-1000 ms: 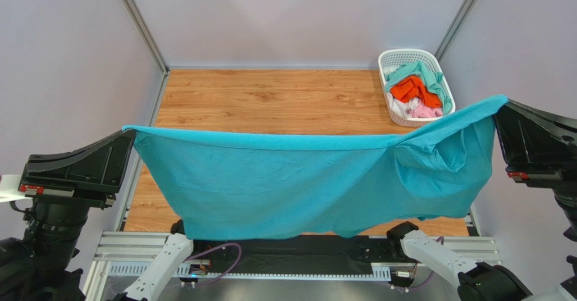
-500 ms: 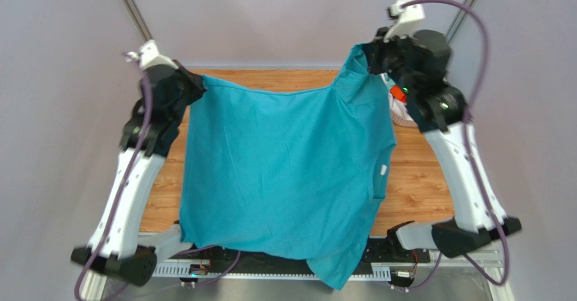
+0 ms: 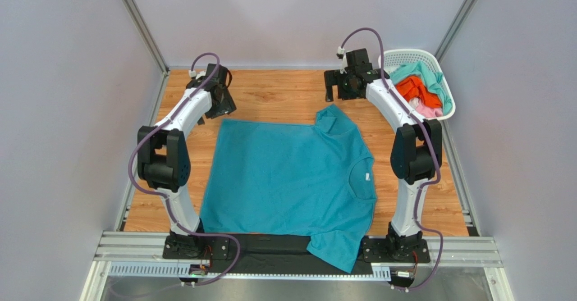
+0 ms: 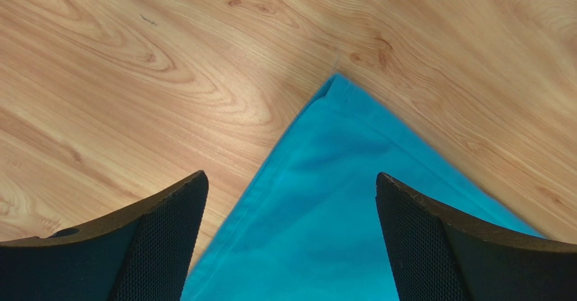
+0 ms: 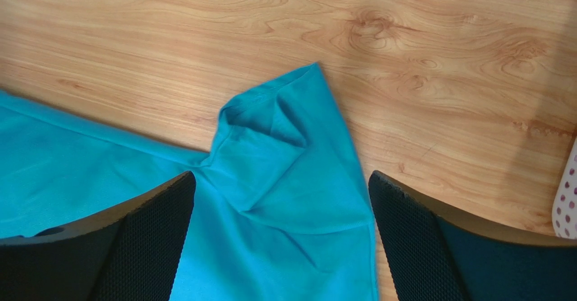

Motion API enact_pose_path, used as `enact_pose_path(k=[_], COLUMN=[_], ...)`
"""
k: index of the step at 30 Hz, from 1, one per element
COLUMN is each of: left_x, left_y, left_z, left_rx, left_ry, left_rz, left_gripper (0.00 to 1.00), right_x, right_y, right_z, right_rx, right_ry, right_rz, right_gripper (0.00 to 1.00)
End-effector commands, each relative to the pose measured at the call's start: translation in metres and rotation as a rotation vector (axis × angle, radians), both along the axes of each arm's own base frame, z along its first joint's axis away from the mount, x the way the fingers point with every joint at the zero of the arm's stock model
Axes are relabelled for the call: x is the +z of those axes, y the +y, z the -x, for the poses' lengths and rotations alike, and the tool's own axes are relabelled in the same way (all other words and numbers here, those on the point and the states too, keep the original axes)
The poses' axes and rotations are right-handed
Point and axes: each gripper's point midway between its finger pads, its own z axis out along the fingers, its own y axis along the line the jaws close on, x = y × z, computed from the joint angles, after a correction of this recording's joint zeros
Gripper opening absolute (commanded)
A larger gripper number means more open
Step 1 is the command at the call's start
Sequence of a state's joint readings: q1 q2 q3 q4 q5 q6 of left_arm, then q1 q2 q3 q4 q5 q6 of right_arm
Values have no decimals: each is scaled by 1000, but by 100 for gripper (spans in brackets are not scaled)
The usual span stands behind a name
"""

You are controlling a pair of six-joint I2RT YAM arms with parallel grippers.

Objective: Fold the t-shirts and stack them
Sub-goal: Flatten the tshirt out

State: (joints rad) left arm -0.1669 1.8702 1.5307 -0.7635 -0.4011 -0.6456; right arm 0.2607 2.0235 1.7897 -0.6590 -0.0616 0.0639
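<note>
The teal-blue t-shirt (image 3: 284,179) lies spread flat on the wooden table (image 3: 271,95), neck with its white label (image 3: 366,176) toward the right. One sleeve is bunched at the far side (image 3: 332,120); the other hangs over the near edge (image 3: 335,247). My left gripper (image 3: 223,101) hovers open over the shirt's far left corner (image 4: 325,213), nothing between its fingers (image 4: 162,233). The right gripper (image 3: 335,85) is open above the crumpled far sleeve (image 5: 271,145), also holding nothing. Orange (image 3: 410,88), mint-green (image 3: 430,71) and pale pink (image 3: 423,110) t-shirts sit bundled in the basket.
A white lattice basket (image 3: 406,52) stands at the far right corner, close to the right arm's forearm. Grey walls close in the table on three sides. A metal rail (image 3: 291,250) with both arm bases runs along the near edge.
The teal shirt, earlier held stretched in the air between both shut grippers, has been laid down on the table. Both grippers have opened and let go of its far edge.
</note>
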Motion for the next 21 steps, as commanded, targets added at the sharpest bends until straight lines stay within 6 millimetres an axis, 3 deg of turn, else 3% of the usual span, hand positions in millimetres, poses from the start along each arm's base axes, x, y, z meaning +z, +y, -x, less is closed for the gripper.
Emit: enact_pose_path(k=[1,2,5,6,7,8,10,14,18,19,20,21], left_x=[43,42,36,35,33,22,27,12,-6,-8,-14,-17], left_y=[-6,-13,-29,-33,-37,-41,-54,-72,-73,-74,-72,-72], left_z=[9,19,43,49,55,62,68,82,95,95,101,103], left_rx=[-31,-55,-107,-117,-127,-136,-182,-227,-229,-236,-232,-232], left_ry=[-79,-71,-66,-69,-75,-75,-114,-98,-51,-59,-52,-55], left_rz=[41,81,177,201,225,250,322,417,427,428,427,428], left_gripper=[100,100,100,100,100,100,100,100,100,100,100,100], right_x=[68,53,62,43,53,51,41,28,16,3,10,-7], right_y=[3,0,10,12,15,17,20,26,38,39,45,50], right_z=[14,27,55,72,79,84,94,92,81,78,69,65], right_rx=[-36,-44,-14,3,25,33,55,49,71,82,89,92], right_ry=[-93,-49,-42,5,-20,-19,-3,40,57,83,64,98], right_rz=[-75,-74,-156,-157,-183,-184,-188,-202,-183,-156,-152,-133], right_gripper=[100,100,100,100,100,100,100,100,100,100,100,100])
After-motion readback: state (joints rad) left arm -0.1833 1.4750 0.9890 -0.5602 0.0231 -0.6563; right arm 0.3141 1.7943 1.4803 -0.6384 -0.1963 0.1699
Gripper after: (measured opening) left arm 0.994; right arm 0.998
